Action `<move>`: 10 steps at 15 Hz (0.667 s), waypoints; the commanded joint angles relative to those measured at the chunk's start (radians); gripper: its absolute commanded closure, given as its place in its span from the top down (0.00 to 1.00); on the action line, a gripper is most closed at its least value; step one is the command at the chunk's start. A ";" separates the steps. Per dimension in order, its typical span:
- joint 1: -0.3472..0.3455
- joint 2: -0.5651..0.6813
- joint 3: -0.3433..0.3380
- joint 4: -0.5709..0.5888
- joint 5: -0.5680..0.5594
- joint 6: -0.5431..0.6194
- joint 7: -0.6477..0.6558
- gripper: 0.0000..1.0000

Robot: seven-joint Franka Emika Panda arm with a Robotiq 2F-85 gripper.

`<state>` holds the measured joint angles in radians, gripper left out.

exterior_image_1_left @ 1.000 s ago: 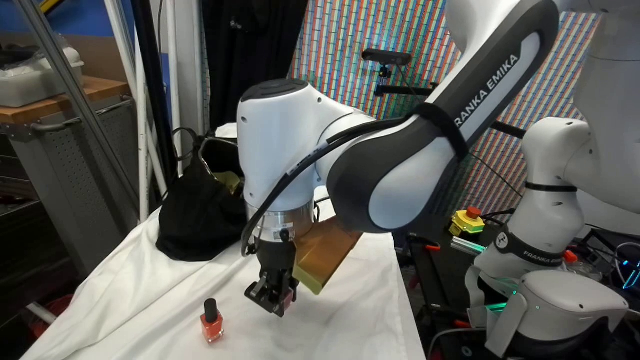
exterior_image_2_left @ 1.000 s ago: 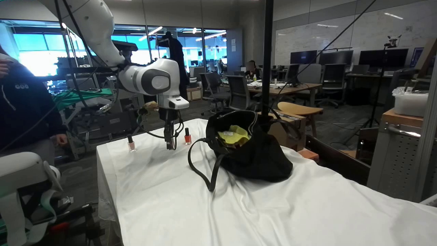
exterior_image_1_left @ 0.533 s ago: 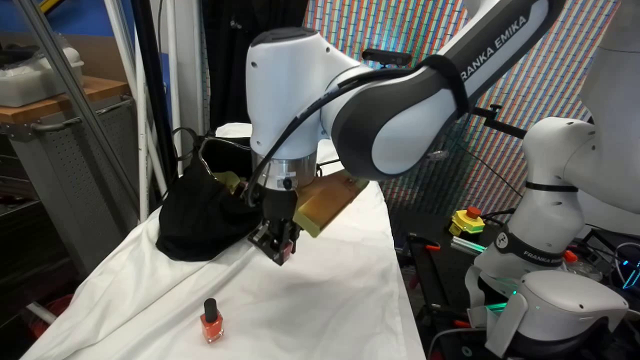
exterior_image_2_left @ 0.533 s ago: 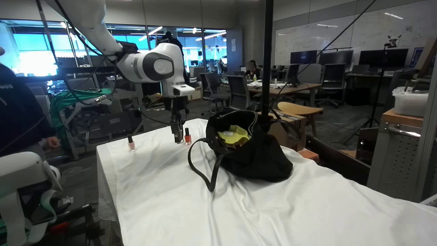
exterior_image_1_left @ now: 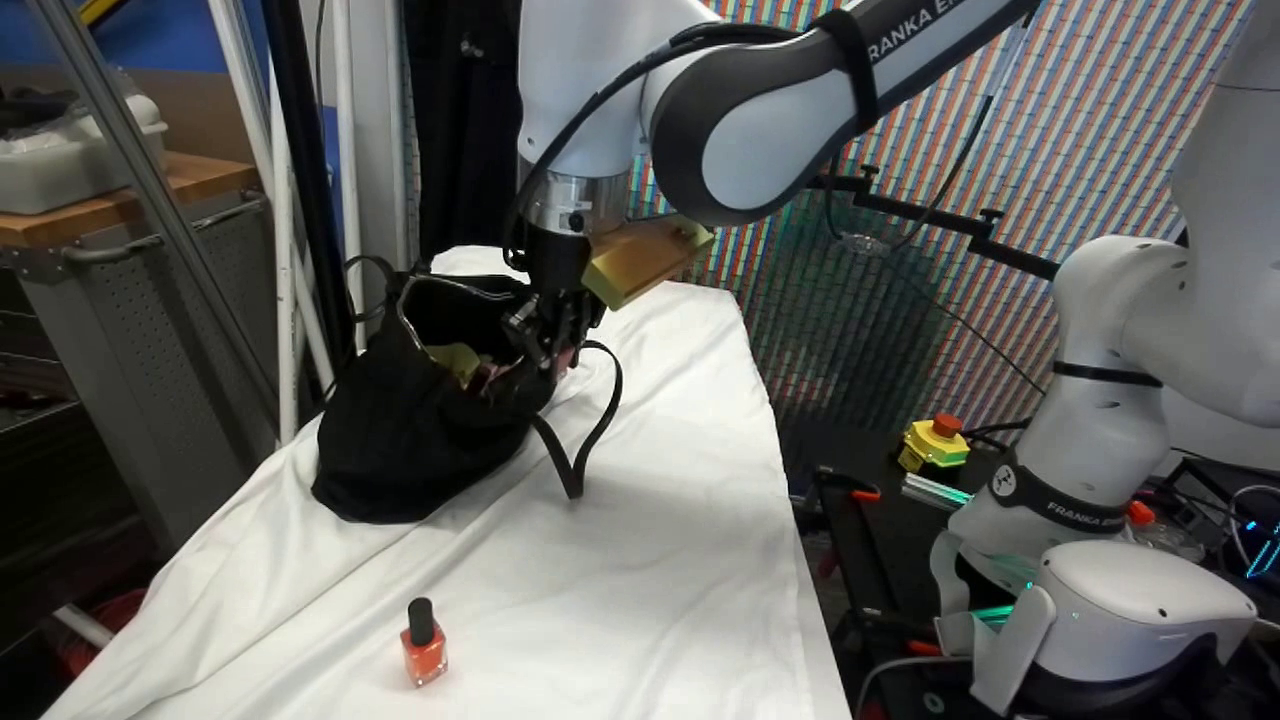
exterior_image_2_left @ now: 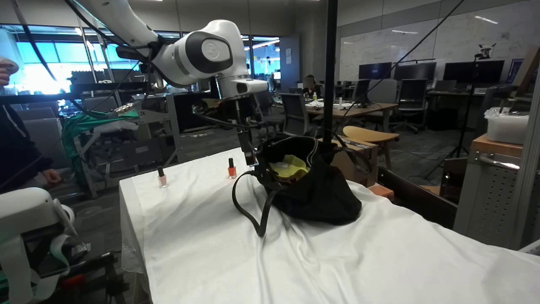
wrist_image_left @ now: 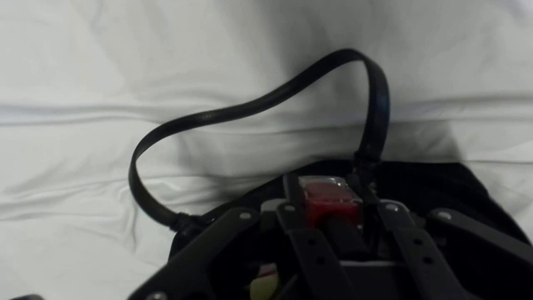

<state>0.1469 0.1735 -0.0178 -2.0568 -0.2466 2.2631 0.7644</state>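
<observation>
Firstly, red nail polish bottle (wrist_image_left: 330, 202), one: squared body, clear walls, black cap (wrist_image_left: 342, 236). Location: off the white cloth (exterior_image_1_left: 650, 600), between the jaws, at the rim of the black bag (exterior_image_2_left: 320, 198), near where a strap (wrist_image_left: 233, 111) joins it; contact with the bag cannot be told.

Handling, as judged: light; stiff, with no give; smooth-walled, so apt to slip or twist in a loose hold; probably glass, hence breakable if dropped or knocked. Hold: best across two opposite flat sides of the body, below the shoulder; the cap is narrower and rounded, a poorer purchase that might swivel.

Gripper (wrist_image_left: 326, 187), one: closed upon the bottle, a jaw at either side, the cap pointing back toward the palm, the clear base outermost.

Black bag, one: soft, slouched, mouth open; likely to fold if pressed. Yellow item (exterior_image_2_left: 289, 169) within, kind not made out. Strap thin and limp, looped on the cloth; liable to snag.

Orange-red bottle (exterior_image_1_left: 424, 655), one, black cap: upright on the cloth in both exterior views, apart from the bag. Pale pink bottle (exterior_image_2_left: 163, 180), one, black cap: upright on the cloth in an exterior view, well apart from the bag. Both judged likewise light and hard, best taken by the body.

Yellow box with red button (exterior_image_1_left: 935, 447), one: well beyond the cloth's edge, in an exterior view.
</observation>
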 commanded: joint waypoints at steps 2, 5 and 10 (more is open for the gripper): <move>-0.056 0.039 -0.020 0.094 -0.033 -0.004 -0.095 0.15; -0.078 0.079 -0.031 0.158 -0.034 -0.005 -0.152 0.15; -0.088 0.153 -0.054 0.255 -0.033 -0.019 -0.218 0.26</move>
<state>0.0583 0.2697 -0.0534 -1.8909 -0.2648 2.2639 0.5875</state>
